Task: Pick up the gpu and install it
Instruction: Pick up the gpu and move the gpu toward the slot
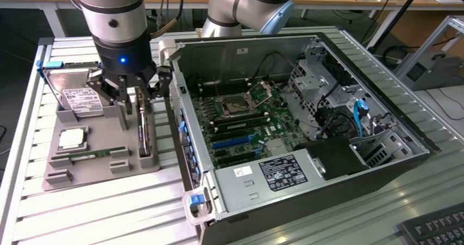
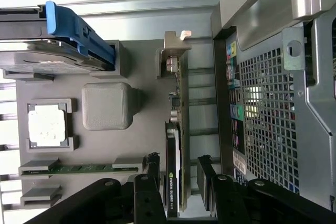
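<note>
End effector (image 1: 133, 102) was spread, straddling the gpu (image 1: 145, 137), a thin dark card with silvery end bracket, which stood on edge in the grey moulded tray (image 1: 87, 174) on the slatted metal bench (image 1: 108, 215). I reckoned: centre over the board, pinch evenly, lift straight.

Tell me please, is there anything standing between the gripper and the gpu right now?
Nothing visible does. The open gripper hangs directly over the gpu, which stands on edge in the grey holder. One finger is on each side of the card, with no other part between them.
</note>
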Motion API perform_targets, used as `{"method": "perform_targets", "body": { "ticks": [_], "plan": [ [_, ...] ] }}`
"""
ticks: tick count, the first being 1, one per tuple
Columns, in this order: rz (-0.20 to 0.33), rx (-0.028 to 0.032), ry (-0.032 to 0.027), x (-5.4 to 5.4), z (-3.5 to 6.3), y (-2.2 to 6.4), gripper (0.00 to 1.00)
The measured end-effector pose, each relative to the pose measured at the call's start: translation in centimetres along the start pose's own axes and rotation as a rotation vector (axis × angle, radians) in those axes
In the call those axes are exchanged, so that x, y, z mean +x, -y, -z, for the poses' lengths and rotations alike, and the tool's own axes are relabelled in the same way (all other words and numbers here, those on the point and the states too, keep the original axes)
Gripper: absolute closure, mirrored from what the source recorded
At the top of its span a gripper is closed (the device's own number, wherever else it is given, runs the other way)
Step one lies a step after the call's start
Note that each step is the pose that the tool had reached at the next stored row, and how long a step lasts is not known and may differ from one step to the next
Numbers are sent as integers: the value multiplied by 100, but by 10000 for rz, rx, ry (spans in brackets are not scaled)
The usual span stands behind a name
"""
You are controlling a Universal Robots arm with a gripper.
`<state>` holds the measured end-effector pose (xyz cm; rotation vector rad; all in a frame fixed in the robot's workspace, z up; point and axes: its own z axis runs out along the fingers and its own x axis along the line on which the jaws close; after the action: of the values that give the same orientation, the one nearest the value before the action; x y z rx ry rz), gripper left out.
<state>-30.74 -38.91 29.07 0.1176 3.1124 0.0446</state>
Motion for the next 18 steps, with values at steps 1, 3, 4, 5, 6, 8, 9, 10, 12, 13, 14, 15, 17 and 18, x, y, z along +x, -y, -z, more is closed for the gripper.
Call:
{"method": "perform_targets", "body": {
  "ticks": [1, 3, 4, 5, 6, 8, 9, 10, 12, 13, 14, 15, 17, 18],
  "plan": [
    [0, 0, 0, 0, -2, 0, 58],
    [0, 0, 1, 0, -6, 0, 58],
    [0, 0, 0, 0, -9, 0, 58],
    [0, 0, 0, 0, -11, 0, 58],
    [0, 0, 0, 0, -13, 0, 58],
    [0, 0, 0, 0, -17, 0, 58],
    [0, 0, 1, 0, -20, 1, 58],
    [0, 0, 1, 0, -22, 1, 58],
    [0, 0, 0, 1, -26, 1, 58],
    [0, 1, 0, 1, -28, 1, 58],
    [0, 0, 1, 1, -30, 1, 58],
    [0, 0, 1, 1, -33, 1, 58],
    [0, 0, 1, 1, -38, 1, 58],
    [0, 0, 0, 1, -40, 1, 58]
  ]
}}
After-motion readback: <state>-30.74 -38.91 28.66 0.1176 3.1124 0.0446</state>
